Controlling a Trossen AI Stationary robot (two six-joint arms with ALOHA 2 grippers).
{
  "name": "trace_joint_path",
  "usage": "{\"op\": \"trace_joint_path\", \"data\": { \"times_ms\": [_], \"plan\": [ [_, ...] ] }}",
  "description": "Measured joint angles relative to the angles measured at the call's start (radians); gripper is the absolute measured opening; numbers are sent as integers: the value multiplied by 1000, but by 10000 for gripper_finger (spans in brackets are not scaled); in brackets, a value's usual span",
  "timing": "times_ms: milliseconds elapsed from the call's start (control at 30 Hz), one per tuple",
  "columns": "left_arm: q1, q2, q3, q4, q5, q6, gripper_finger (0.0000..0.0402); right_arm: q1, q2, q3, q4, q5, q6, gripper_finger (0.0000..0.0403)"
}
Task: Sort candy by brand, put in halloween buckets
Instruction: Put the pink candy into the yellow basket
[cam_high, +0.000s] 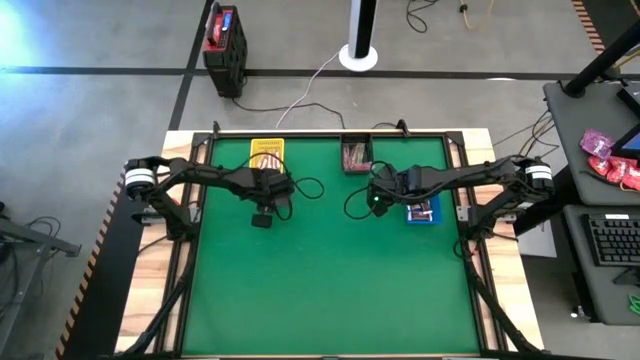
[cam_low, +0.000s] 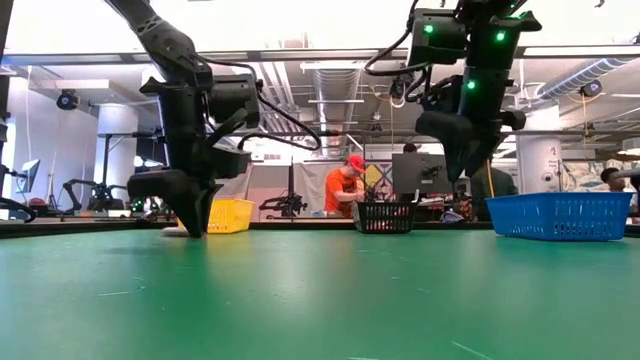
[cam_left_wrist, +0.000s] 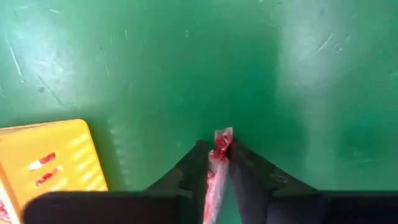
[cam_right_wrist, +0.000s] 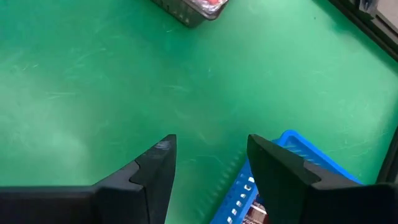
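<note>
My left gripper (cam_left_wrist: 219, 155) is shut on a white and red wrapped candy (cam_left_wrist: 216, 180), low over the green table (cam_high: 330, 280) just near of the yellow bucket (cam_high: 267, 152); it also shows in the low view (cam_low: 190, 222). The yellow bucket (cam_left_wrist: 50, 162) holds a few white and red candies. My right gripper (cam_right_wrist: 211, 155) is open and empty, raised above the table (cam_low: 465, 150) beside the blue bucket (cam_high: 423, 212). The black bucket (cam_high: 357, 155) stands at the far edge with candy in it. My left gripper pinches the candy between its two fingers, from above, pointing down. The candy lies along the fingers, and its crimped red and white end (cam_left_wrist: 222, 138) sticks out past the fingertips. Whether that end touches the table I cannot tell.
The blue bucket (cam_right_wrist: 292, 155) lies right beside my right gripper's fingers, with wrapped candy inside. The black bucket (cam_right_wrist: 186, 9) shows farther off. The wide near part of the green table (cam_low: 320, 300) bears nothing. People sit in the room behind the table (cam_low: 345, 190).
</note>
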Motion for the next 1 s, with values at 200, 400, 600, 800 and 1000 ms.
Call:
{"op": "trace_joint_path", "data": {
  "times_ms": [200,400,600,800,1000],
  "plan": [
    [-6,-33,-2,-9,111,-44,7,24,0,0,3,0,0,192],
    [-27,-85,14,1,195,-60,0,45,0,0,18,4,-8,192],
    [-57,-186,21,75,273,-82,0,78,0,-14,112,7,-62,192],
    [-83,-308,10,239,362,-166,0,179,0,-156,672,-8,-437,192],
    [-117,-362,10,437,391,-310,0,254,43,-317,1452,-57,-763,192]
  ]
}}
